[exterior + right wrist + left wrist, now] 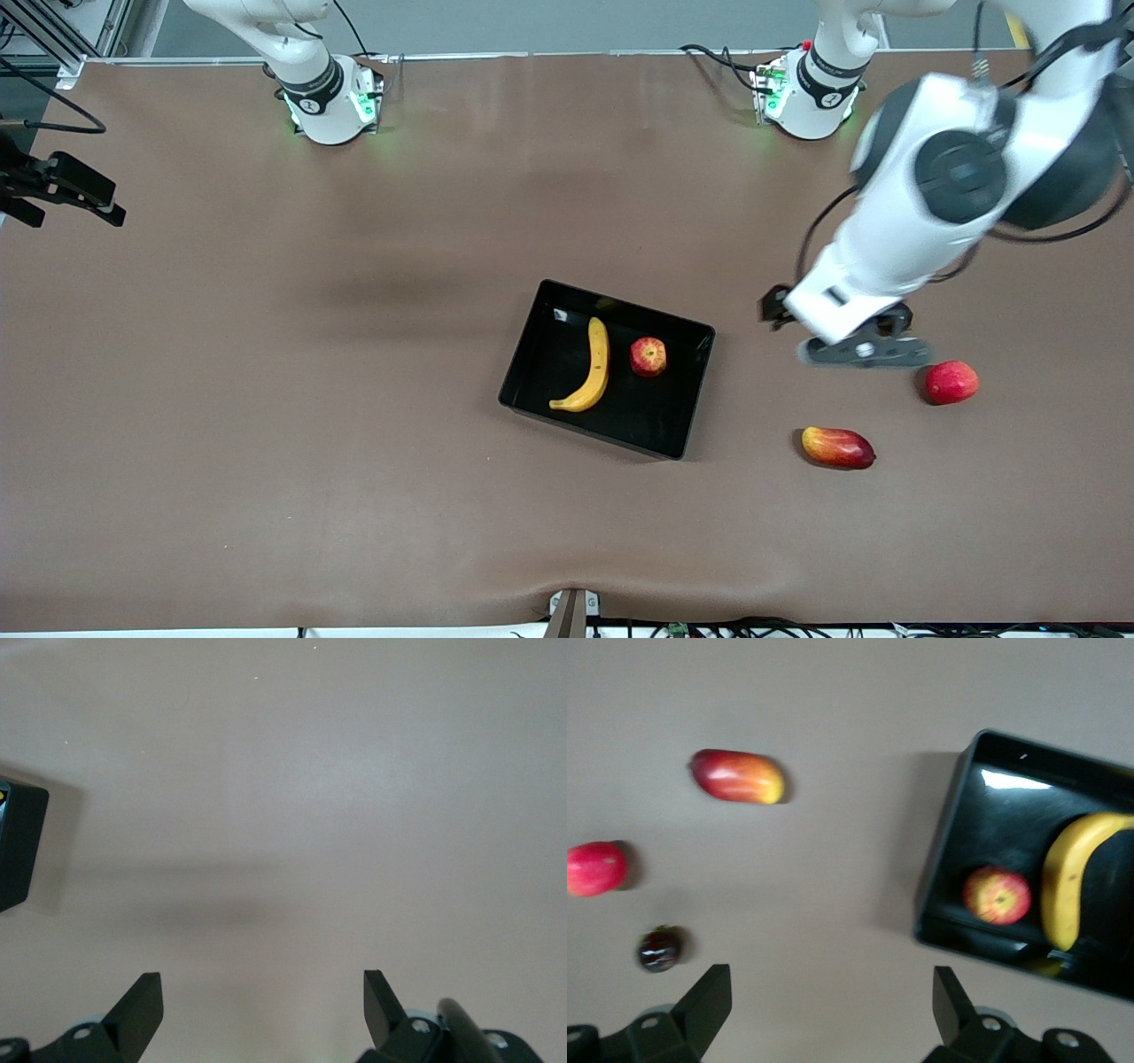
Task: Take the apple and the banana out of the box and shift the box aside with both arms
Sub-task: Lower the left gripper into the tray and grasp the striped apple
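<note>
In the box (682,337) lie banana (595,368) and apple (648,356), apparently well apart from both wide-open grippers.

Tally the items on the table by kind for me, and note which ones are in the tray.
Banana: 1, in the tray
Small apple: 1, in the tray
Mango: 1, on the table
Plain red fruit: 1, on the table
Small dark round fruit: 1, on the table, seen only from the left wrist
Black tray: 1
Total: 6
</note>
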Tool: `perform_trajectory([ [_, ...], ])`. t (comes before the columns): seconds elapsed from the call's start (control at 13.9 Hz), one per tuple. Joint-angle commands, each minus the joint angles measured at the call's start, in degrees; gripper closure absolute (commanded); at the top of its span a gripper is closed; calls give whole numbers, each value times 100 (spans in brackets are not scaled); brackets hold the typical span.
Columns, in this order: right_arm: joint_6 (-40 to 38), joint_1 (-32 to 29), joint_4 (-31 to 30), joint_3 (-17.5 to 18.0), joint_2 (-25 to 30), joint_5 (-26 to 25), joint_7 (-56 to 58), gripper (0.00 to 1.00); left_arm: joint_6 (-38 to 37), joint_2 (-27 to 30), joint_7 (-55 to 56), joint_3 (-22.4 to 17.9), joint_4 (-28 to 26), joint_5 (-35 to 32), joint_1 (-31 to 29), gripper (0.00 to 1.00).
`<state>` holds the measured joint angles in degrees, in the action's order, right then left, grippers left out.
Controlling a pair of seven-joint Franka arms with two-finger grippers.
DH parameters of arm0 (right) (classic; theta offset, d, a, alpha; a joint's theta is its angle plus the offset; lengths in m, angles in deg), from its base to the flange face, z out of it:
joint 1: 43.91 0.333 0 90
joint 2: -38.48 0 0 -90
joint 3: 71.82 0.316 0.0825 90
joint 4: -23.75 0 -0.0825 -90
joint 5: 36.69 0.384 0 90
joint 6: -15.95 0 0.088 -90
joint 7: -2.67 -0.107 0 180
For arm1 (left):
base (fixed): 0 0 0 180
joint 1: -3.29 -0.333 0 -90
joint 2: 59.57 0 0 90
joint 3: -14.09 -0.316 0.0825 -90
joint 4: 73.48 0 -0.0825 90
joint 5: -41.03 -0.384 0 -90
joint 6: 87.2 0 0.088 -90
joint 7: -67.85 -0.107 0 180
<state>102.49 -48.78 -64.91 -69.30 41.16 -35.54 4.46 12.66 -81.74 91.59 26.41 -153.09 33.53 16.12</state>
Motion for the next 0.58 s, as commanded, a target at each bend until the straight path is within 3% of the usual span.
perform_trajectory([
  [0.0,-41,-14,130,3,-65,88,50,0,251,-683,367,-63,561,-111,281,0],
  [0.36,-41,-6,130,3,-65,88,50,0,1210,-1491,728,-291,814,-155,922,0],
  [0.5,-41,-6,130,3,-65,96,50,0,1630,-1852,755,-642,1009,-147,1290,0],
])
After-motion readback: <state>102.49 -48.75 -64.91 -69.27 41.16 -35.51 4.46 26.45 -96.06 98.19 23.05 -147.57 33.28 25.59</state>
